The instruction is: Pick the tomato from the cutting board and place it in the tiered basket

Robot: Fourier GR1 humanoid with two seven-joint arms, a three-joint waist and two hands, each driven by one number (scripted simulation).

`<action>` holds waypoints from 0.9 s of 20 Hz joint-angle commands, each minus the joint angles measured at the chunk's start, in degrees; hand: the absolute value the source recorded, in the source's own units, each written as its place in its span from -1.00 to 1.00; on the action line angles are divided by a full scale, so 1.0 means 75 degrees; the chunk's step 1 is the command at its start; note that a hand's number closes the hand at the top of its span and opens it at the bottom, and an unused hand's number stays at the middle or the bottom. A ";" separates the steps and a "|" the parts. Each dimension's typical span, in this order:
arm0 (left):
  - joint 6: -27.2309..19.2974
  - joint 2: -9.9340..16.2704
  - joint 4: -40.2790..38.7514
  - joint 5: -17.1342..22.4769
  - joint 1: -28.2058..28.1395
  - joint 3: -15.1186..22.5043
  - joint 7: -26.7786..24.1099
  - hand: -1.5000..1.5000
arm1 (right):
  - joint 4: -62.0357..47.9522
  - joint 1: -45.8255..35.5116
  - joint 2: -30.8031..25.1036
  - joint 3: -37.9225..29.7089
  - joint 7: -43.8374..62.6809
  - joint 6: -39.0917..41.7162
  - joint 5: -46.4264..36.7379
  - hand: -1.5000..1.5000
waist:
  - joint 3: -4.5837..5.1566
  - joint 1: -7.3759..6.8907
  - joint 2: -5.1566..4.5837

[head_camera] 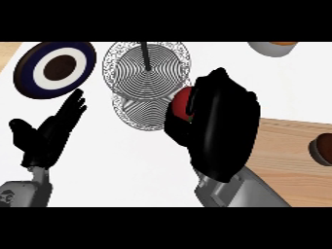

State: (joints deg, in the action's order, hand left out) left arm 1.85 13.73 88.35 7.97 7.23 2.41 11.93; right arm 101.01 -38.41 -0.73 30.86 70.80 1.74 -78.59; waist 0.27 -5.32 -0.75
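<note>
Tomato (pixel 182 98) | held in right hand (pixel 222 126) | beside tiered basket (pixel 146 63)

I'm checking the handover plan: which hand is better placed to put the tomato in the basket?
The right hand. Its fingers are already curled round the tomato, right beside the basket. The left hand is open, holds nothing and sits off to the basket's left.

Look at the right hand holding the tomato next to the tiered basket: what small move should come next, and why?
Probably carry the tomato a little further left and forward, over the tiered basket. The right hand is curled round it at the basket's right edge, already off the cutting board, but not yet above a wire tier. The left hand rests open at the left.
</note>
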 commanded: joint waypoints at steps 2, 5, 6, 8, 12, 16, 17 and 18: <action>0.0081 0.0075 -0.0292 0.0015 0.0208 -0.0102 -0.0025 0.00 | -0.1213 -0.1108 0.0092 -0.0362 0.1919 -0.0175 0.0726 1.00 | 0.0001 -0.0022 -0.0008; 0.0021 0.0134 -0.0022 -0.0062 0.0307 -0.0081 0.0104 0.00 | -0.1889 -0.1575 0.0092 -0.0462 0.1920 -0.0462 0.0922 1.00 | -0.0009 -0.0109 0.0030; 0.0113 0.0073 -0.0114 0.0026 0.0085 -0.0051 0.0042 0.00 | -0.2328 -0.1679 0.0092 -0.0562 0.1920 -0.0758 0.0920 1.00 | -0.0010 -0.0101 -0.0007; 0.0016 -0.0095 -0.0065 0.0011 0.0012 0.0031 0.0040 0.00 | -0.2634 -0.2129 0.0092 -0.0733 0.1920 -0.0598 0.0978 1.00 | -0.0009 -0.0060 0.0037; 0.0169 -0.0051 -0.0235 0.0041 0.0121 -0.0014 -0.0168 0.00 | -0.3652 -0.2295 0.0092 -0.0628 0.1920 -0.1290 0.0927 1.00 | -0.0007 -0.0072 -0.0023; -0.0007 -0.0018 -0.0263 -0.0135 0.0220 -0.0015 0.0051 0.00 | -0.4442 -0.3056 0.0092 -0.0747 0.1912 -0.1533 0.0805 1.00 | -0.0015 0.0009 -0.0008; 0.0127 0.0160 0.0003 0.0114 0.0183 -0.0228 0.0164 0.00 | -0.4312 -0.2858 0.0092 -0.0826 0.1788 -0.2246 0.0328 1.00 | -0.0024 -0.0067 0.0003; 0.0049 -0.0039 -0.0174 0.0009 0.0191 -0.0077 0.0040 0.00 | -0.4295 -0.3039 0.0092 -0.1107 0.1715 -0.2326 0.0286 1.00 | -0.0023 0.0044 -0.0013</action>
State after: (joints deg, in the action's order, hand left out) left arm 2.21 13.87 87.27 7.90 8.70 1.76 12.35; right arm 71.87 -58.11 -0.76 24.02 70.65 -5.53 -73.54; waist 0.14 -5.41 -0.75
